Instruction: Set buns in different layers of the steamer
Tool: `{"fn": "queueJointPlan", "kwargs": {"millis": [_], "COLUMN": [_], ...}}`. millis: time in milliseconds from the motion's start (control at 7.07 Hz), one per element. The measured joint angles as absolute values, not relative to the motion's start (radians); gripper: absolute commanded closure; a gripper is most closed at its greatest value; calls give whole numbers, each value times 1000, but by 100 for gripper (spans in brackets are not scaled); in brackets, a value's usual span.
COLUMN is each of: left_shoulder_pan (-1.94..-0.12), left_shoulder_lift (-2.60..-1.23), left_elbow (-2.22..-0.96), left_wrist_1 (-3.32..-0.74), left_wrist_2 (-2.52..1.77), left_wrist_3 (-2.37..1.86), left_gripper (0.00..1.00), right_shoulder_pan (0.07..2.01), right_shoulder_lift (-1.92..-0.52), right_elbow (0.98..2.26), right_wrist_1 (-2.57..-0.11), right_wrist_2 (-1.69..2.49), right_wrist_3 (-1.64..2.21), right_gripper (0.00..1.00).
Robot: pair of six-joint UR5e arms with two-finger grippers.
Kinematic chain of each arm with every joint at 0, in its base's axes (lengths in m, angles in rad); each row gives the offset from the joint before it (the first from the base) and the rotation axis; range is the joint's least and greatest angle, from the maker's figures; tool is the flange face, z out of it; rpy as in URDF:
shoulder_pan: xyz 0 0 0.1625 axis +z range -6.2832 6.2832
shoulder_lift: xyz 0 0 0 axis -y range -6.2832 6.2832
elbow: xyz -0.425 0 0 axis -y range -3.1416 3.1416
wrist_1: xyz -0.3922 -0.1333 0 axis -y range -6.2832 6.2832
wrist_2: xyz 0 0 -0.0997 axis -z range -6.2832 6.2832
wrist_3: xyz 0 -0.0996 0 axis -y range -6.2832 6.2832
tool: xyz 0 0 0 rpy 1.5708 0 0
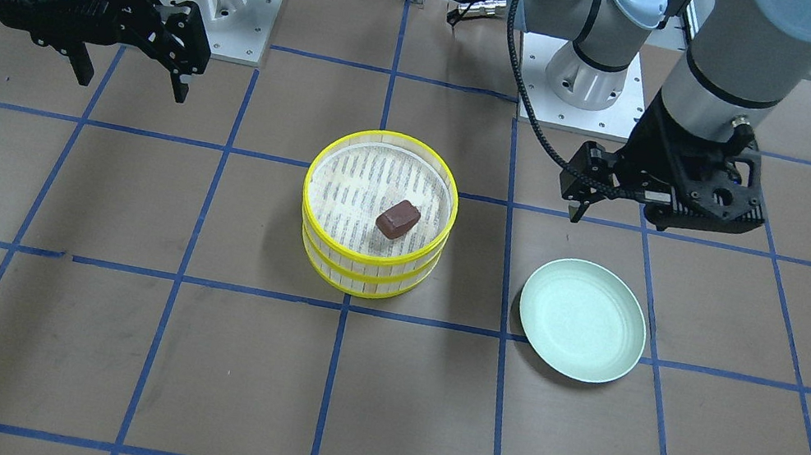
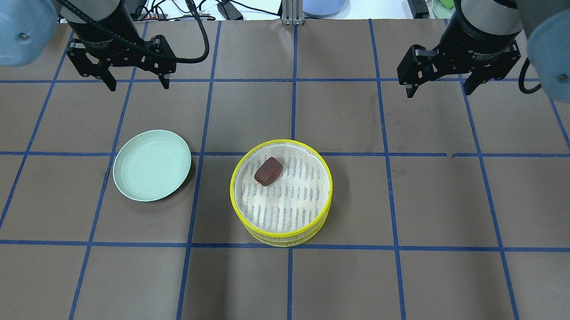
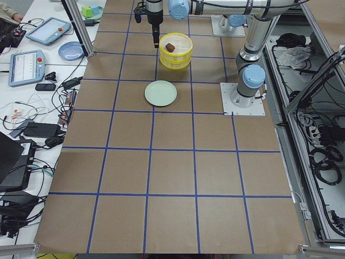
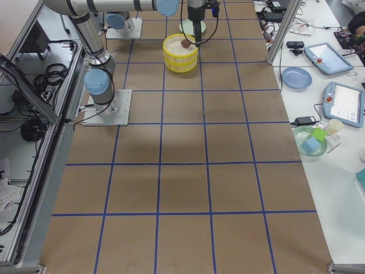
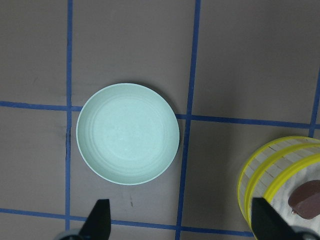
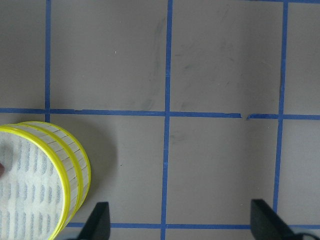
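Observation:
Two steamer layers (image 2: 281, 238) with yellow rims stand stacked at the table's middle. The dark reddish-brown bun (image 2: 268, 171) lies in the top layer, toward its left side in the overhead view. The pale cream-yellow bun is hidden in every view. My left gripper (image 2: 138, 86) hangs open and empty above the table. My right gripper (image 2: 437, 92) hangs open and empty to the far right of the stack. The left wrist view shows the stack (image 5: 272, 165) and the bun (image 5: 306, 199) at its right edge. The right wrist view shows the stack (image 6: 75, 165) at lower left.
An empty pale green plate (image 2: 152, 165) lies to the left of the stack, below my left gripper; it also shows in the left wrist view (image 5: 128, 133). Blue tape lines grid the brown table. The two arm bases (image 1: 218, 11) (image 1: 582, 75) stand at the robot's edge.

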State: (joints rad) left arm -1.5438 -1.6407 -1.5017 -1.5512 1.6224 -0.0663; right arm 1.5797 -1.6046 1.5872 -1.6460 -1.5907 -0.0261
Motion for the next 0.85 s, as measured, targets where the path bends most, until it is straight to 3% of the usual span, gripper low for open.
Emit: {"fn": "queueJointPlan", "kwargs": {"millis": [849], "left_shoulder_pan": [-1533], "left_shoulder_lift": [-1611], "left_elbow": [-1512], "left_wrist_1": [-1554], "left_wrist_2": [1551], "left_wrist_3": [-56], "left_gripper": [0], "right_shoulder_pan": [1580], "right_shoulder_lift": [-1606], "right_elbow": [1589], "right_wrist_1": [-1645], "right_wrist_2": [-1591], "right_wrist_3": [-25], "right_gripper": [0]}}
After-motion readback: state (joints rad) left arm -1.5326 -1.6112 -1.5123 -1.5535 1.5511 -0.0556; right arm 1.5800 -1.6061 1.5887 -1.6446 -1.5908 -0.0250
